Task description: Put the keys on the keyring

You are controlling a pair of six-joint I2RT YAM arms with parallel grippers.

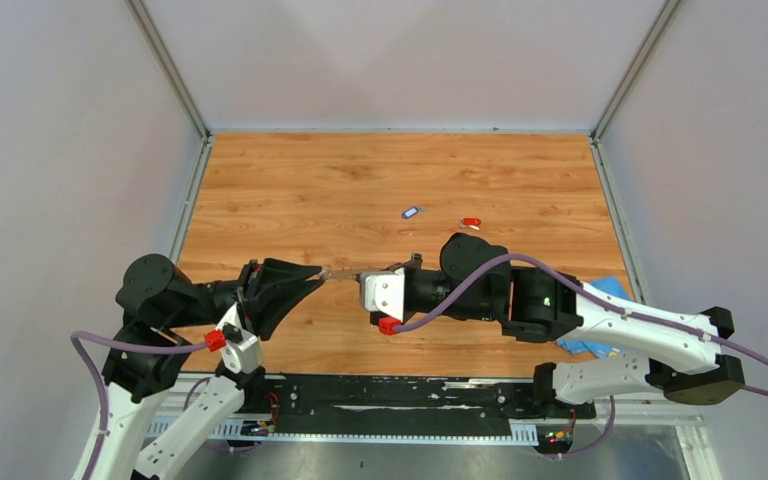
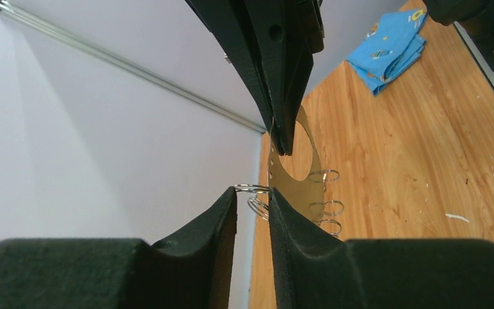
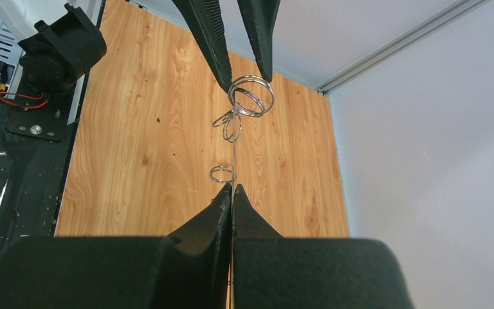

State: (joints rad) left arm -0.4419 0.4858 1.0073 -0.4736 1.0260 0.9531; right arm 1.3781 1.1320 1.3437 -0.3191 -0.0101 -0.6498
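The keyring (image 1: 360,272) hangs in the air between my two grippers. It is a thin metal plate (image 2: 289,183) with a big hole and several small wire rings on its edge. My right gripper (image 3: 231,188) is shut on the plate, seen edge-on (image 3: 233,148). My left gripper (image 2: 253,191) pinches one small wire ring (image 3: 251,95) across its width, so its fingertips stay slightly apart. The blue-headed key (image 1: 413,212) and the red-headed key (image 1: 471,223) lie on the table beyond the grippers, free of both.
A blue cloth (image 1: 595,345) lies at the table's right edge under the right arm and also shows in the left wrist view (image 2: 389,48). A thin white sliver (image 2: 457,217) lies on the wood. Grey walls with metal rails enclose the table.
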